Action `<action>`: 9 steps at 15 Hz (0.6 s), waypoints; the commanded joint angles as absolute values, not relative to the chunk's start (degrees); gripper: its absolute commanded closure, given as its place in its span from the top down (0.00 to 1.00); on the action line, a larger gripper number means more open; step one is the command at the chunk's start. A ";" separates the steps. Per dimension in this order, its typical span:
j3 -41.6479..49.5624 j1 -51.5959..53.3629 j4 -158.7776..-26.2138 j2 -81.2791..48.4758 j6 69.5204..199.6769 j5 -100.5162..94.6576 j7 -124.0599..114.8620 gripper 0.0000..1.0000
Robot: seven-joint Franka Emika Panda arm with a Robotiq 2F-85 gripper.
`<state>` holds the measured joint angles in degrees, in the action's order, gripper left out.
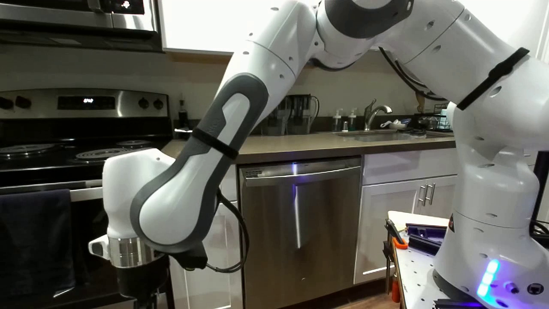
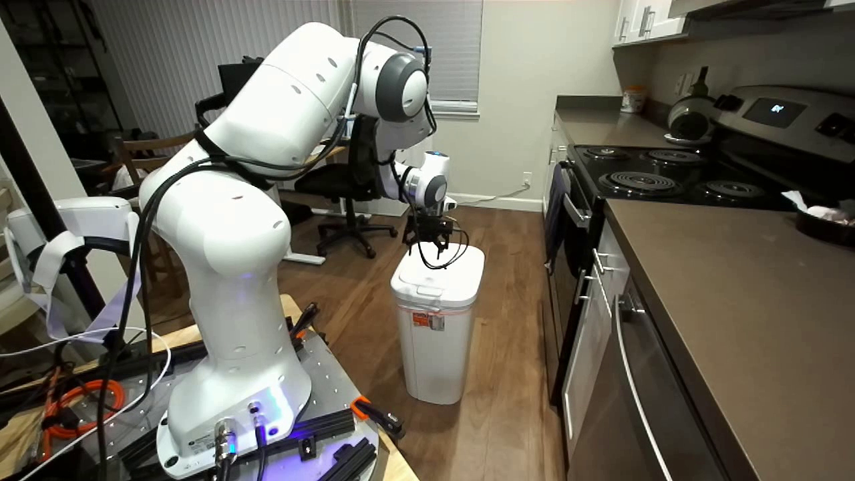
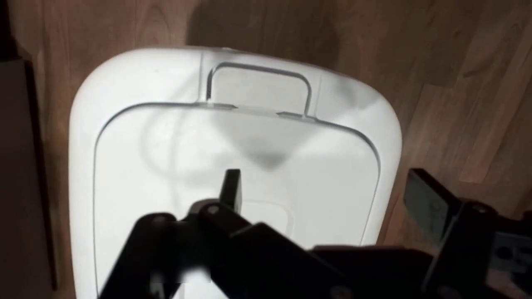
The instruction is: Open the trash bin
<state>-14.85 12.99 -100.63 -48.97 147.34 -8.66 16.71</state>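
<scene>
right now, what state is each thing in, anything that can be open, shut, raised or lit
Trash bin lid: closed
Gripper: open
Dishwasher door: closed
Oven door: closed
Cabinet doors under the sink: closed
Stove clock: lit
Microwave display: lit
Robot base light: glowing blue
Window blind: lowered

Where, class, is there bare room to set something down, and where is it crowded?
Free: countertop above the dishwasher, in front of the pitchers; floor between trash bin and stove. Crowded: the robot's table, with rails and clamps; over the lid, where the gripper hangs.
</scene>
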 commanded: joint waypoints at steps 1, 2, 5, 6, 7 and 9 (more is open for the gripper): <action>-10.99 16.78 -99.04 -50.98 146.84 -8.84 9.70 1.00; -9.35 18.28 -99.24 -51.30 147.93 -9.46 7.22 0.98; -7.31 20.44 -98.83 -52.45 148.26 -9.55 3.17 0.84; -7.04 20.90 -98.63 -52.81 148.27 -9.46 2.33 0.71; -7.04 21.04 -98.44 -53.19 148.34 -9.30 1.93 0.61; -6.58 21.73 -97.98 -53.85 148.32 -9.32 0.61 0.45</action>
<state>-7.54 20.45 -99.81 -52.18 147.77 -8.77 3.54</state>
